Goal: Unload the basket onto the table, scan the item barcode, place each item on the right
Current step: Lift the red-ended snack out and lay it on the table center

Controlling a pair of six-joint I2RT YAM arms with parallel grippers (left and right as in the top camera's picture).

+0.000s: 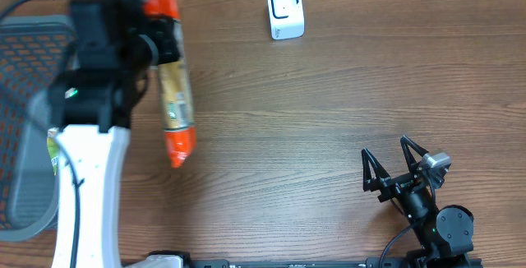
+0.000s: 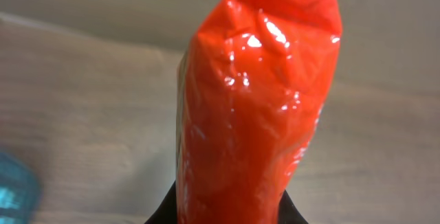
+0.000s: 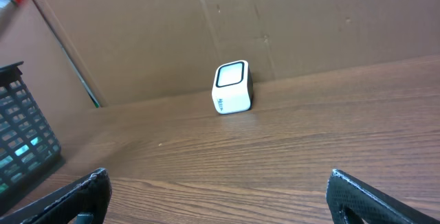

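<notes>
while the dark mesh basket (image 1: 18,62) sits at the far left edge of the wooden bench (image 1: 329,103), the left arm (image 1: 86,177) reaches up beside it, its white link rising from the near edge. the left pincer (image 1: 154,42) is clamped together on a long packet (image 1: 174,95), gripping it towards its far end. the packet has shiny orange-red ends and a yellowish printed middle, and it lies lengthwise away from the robot, just to the right of the arm. in the left wrist view the crinkled red plastic fills the middle of the picture, with the dark fingers (image 2: 159,217) pressed against it on both sides at the bottom. whether the near end of the packet touches the bench, i cannot tell.

further right, near the back edge and against the cardboard wall, stands the small white scanner (image 1: 285,11), its dark-rimmed window facing up and forward. it is well apart from the packet, with bare wood between them.

at the right, close to the near edge, the right pincer (image 1: 386,149) stands wide apart. it holds nothing and touches nothing, and its black fingers point towards the scanner.
</notes>
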